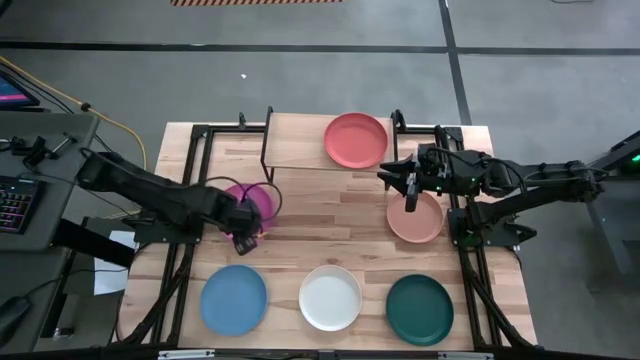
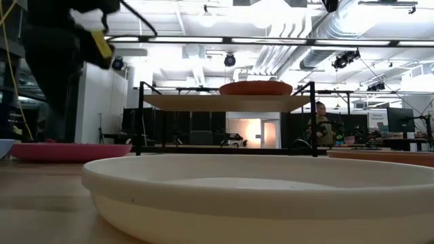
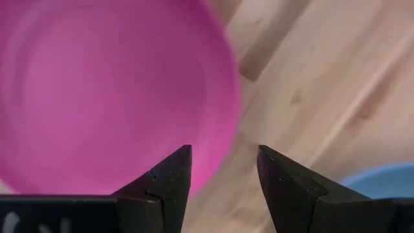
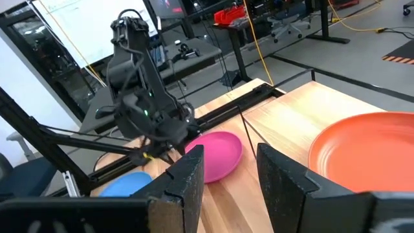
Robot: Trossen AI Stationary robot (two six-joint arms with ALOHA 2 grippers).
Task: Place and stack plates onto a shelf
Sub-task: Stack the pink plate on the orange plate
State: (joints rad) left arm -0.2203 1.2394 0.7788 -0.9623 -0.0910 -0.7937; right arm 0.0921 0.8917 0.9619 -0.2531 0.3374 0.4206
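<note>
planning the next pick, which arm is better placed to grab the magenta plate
Left. Its gripper hangs open right at the magenta plate; the right gripper is across the table, over the salmon plate.

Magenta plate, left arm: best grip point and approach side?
Pinch the rim of the magenta plate at its near edge, probably from above: it lies flat on the table, so only the thin raised lip offers purchase. The open left gripper sits right at that edge, with the light blue plate well clear.

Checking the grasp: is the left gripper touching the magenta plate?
Cannot tell. In the left wrist view the open left gripper overlaps the magenta plate rim; contact unclear.
</note>
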